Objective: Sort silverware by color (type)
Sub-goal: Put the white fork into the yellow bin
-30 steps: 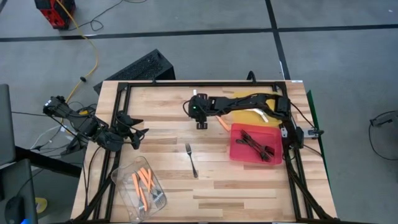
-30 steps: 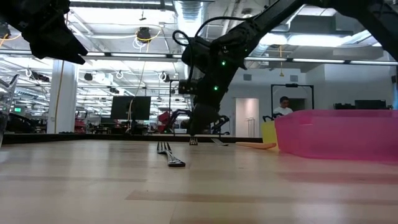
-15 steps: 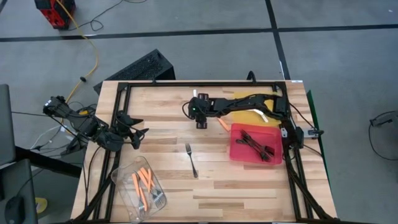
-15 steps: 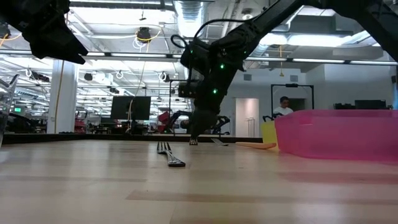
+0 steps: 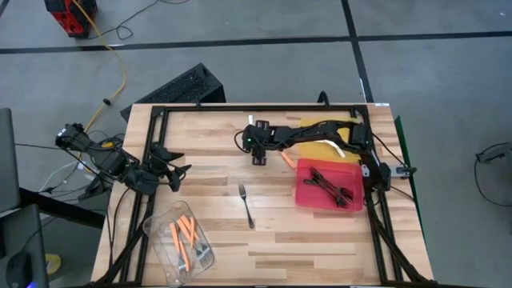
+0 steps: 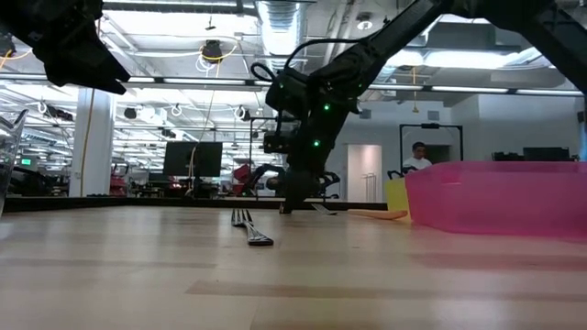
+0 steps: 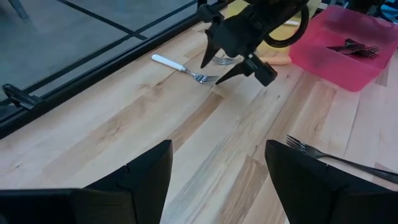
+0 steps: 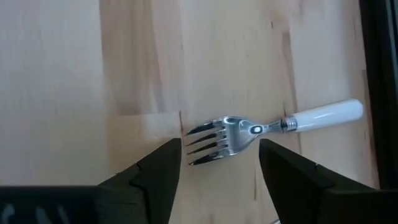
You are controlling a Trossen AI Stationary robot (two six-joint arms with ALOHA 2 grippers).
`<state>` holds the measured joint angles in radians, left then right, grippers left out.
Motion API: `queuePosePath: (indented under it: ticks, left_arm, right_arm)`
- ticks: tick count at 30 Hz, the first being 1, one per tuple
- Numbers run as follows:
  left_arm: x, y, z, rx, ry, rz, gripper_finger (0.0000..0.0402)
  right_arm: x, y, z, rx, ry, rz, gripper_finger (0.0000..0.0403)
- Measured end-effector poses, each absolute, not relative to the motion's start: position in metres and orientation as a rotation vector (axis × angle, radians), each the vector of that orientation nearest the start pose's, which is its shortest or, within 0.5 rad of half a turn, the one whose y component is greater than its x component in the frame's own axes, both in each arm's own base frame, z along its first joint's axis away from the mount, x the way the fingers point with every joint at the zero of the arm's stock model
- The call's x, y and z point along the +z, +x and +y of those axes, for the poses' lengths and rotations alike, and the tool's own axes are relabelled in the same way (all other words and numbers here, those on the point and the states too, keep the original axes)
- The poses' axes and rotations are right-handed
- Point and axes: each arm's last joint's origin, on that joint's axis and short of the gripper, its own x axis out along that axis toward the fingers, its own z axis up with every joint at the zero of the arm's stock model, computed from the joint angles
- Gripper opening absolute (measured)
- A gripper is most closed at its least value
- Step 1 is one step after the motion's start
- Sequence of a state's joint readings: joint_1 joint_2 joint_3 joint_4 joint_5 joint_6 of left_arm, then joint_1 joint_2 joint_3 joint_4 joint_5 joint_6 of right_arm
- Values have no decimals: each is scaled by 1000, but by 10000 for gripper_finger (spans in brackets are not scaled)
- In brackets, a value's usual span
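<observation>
The right gripper (image 5: 258, 158) hangs low over the far middle of the wooden table (image 5: 304, 240), its fingers (image 8: 155, 174) spread apart and holding nothing. Just ahead of their tips a white-handled fork (image 8: 273, 127) lies flat on the boards, metal tines pointing toward the gap between the fingers; the left wrist view shows the same fork (image 7: 180, 67) lying beside the gripper (image 7: 233, 65), apart from it.

At the table's centre, toward six o'clock from that gripper, an all-dark fork (image 5: 246, 206) lies alone. At three o'clock sits a red tray (image 5: 308, 196) with several dark forks (image 5: 330, 186) in it, and just behind it, toward twelve o'clock, a yellow tray (image 5: 326, 148) partly hidden under the arm. An orange-handled fork (image 5: 286, 160) lies between the gripper and the red tray. A clear plastic tub (image 5: 158, 232) at the seven o'clock corner holds more orange-handled forks (image 5: 186, 236).

The left gripper (image 5: 180, 172) waits at nine o'clock above the table's edge, fingers (image 7: 140, 180) wide apart and empty.
</observation>
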<state>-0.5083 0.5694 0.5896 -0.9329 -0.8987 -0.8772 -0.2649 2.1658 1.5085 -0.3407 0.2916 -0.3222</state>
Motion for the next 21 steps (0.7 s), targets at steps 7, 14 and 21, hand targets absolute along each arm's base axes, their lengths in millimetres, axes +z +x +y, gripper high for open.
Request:
queuePosePath:
  ticks: [7,14,21]
  left_arm:
    - [243,93,-26,618,-238,473,242]
    - [243,93,-26,620,-238,471,242]
    - [243,93,-26,619,-238,472,242]
  right_arm:
    - [139,432,-126,-341,-300,1084,180]
    - [139,433,-125,-304,-277,1076,89]
    - [142,433,-125,-334,-289,1068,24]
